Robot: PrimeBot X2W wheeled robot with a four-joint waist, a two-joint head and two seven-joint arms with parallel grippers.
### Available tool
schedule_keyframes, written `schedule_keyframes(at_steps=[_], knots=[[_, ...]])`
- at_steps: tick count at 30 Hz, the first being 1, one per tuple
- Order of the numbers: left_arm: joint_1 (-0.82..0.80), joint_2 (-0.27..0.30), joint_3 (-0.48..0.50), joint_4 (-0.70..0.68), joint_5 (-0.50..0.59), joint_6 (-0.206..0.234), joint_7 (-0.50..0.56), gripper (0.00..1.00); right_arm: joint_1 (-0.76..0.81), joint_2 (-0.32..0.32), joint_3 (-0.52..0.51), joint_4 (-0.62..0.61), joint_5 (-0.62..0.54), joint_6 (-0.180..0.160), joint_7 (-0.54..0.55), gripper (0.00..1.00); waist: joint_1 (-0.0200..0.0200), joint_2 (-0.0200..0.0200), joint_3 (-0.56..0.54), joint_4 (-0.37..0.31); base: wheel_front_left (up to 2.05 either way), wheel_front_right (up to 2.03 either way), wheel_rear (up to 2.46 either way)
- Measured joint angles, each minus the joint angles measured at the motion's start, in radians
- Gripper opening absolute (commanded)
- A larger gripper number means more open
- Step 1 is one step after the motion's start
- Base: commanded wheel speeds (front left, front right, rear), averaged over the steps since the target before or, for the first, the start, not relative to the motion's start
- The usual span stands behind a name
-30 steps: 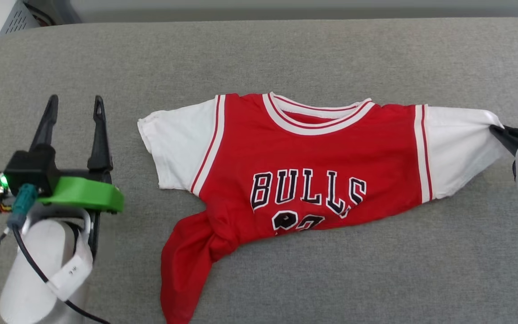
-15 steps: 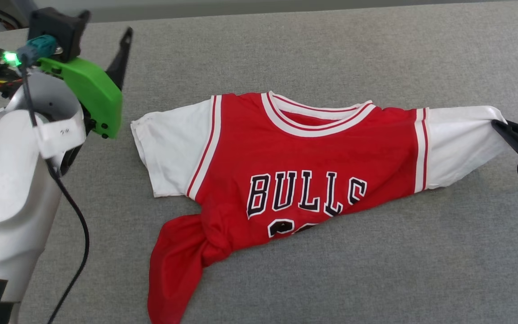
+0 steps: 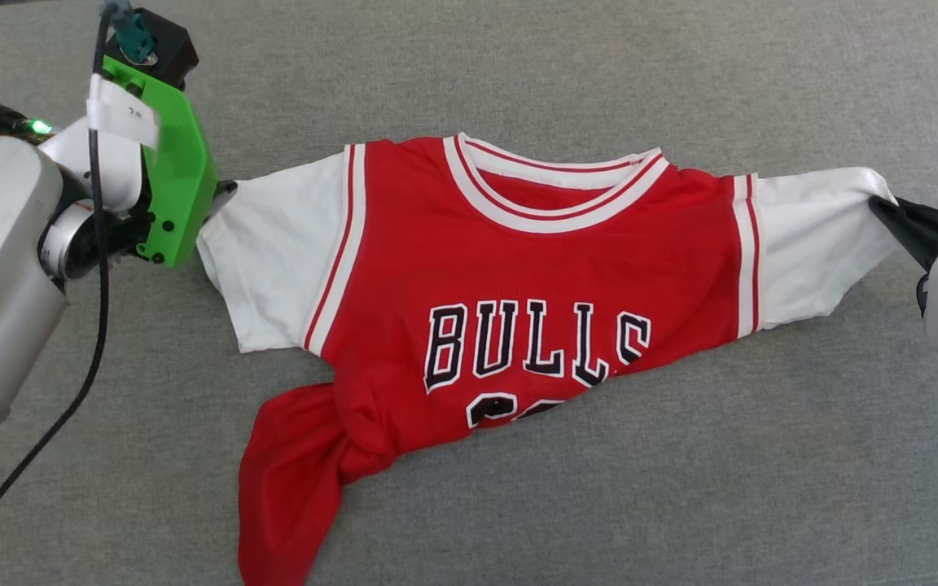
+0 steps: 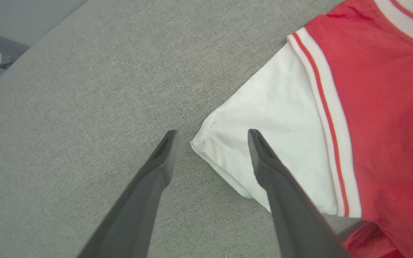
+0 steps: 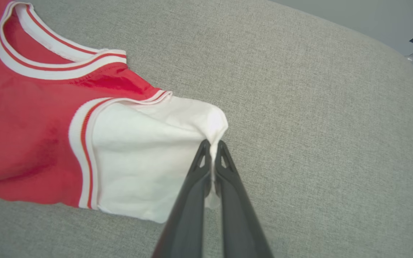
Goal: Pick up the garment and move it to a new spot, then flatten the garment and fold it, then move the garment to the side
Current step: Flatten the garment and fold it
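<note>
Right tool (image 5: 212, 143) pinches a white sleeve (image 5: 145, 161) of the garment (image 5: 31, 125).

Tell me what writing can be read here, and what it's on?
"BULLS": black, white-edged letters across the chest of the garment.
Number beneath: cut off at the folded edge, unreadable.
White tag by the green bracket: marks too small to read.

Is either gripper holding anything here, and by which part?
The right gripper pinches the garment by the outer edge of one white sleeve. The left gripper is open, holding nothing.
</note>
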Motion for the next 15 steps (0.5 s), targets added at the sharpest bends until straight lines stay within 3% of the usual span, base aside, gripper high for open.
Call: schedule_keyframes(at_steps=[14, 15], knots=[[-0.085, 0.02, -0.153, 0.152, -0.1, 0.0, 0.089, 1.0, -0.029, 0.035, 0.004, -0.014, -0.014, 0.0, 0.002, 0.0, 0.0, 0.0001, 0.091, -0.052, 0.0, 0.0, 0.0], [-0.089, 0.022, -0.16, 0.152, -0.106, 0.0, 0.09, 0.78, -0.029, 0.035, 0.005, -0.012, -0.014, 0.0, 0.001, 0.0, 0.0, 0.0001, 0.093, -0.054, 0.0, 0.0, 0.0]])
